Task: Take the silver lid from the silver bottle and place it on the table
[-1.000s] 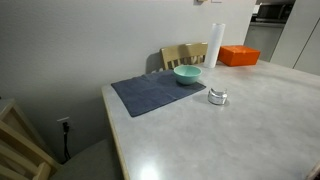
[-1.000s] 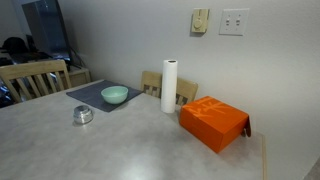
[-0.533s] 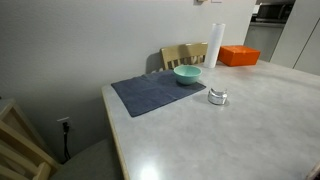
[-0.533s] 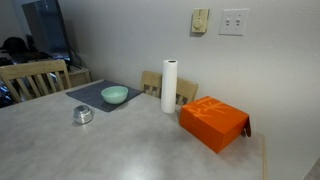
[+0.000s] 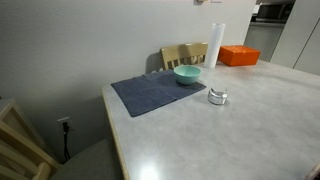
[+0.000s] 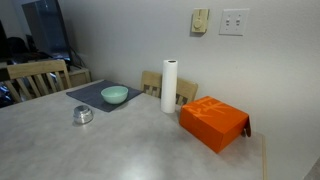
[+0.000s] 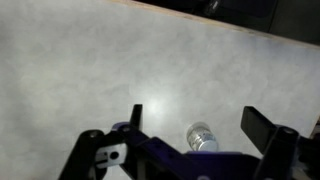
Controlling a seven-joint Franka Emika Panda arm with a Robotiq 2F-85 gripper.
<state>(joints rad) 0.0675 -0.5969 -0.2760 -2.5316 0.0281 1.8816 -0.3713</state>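
The silver bottle (image 5: 217, 98) stands on the table (image 5: 250, 135) just off the right side of the dark cloth mat, and it shows in both exterior views (image 6: 82, 116). The silver lid (image 5: 217, 93) sits on top of it (image 6: 82, 109). The arm is not in either exterior view. In the wrist view my gripper (image 7: 197, 122) is open and empty above the pale table top (image 7: 90, 60). A small silvery cylinder, apparently the bottle (image 7: 200, 137), shows between the fingers, far below them.
A teal bowl (image 5: 187, 74) sits on the dark cloth mat (image 5: 155, 92). A tall white roll (image 6: 169, 87) and an orange box (image 6: 213, 122) stand further along. Wooden chairs (image 6: 35, 78) stand at the table's edges.
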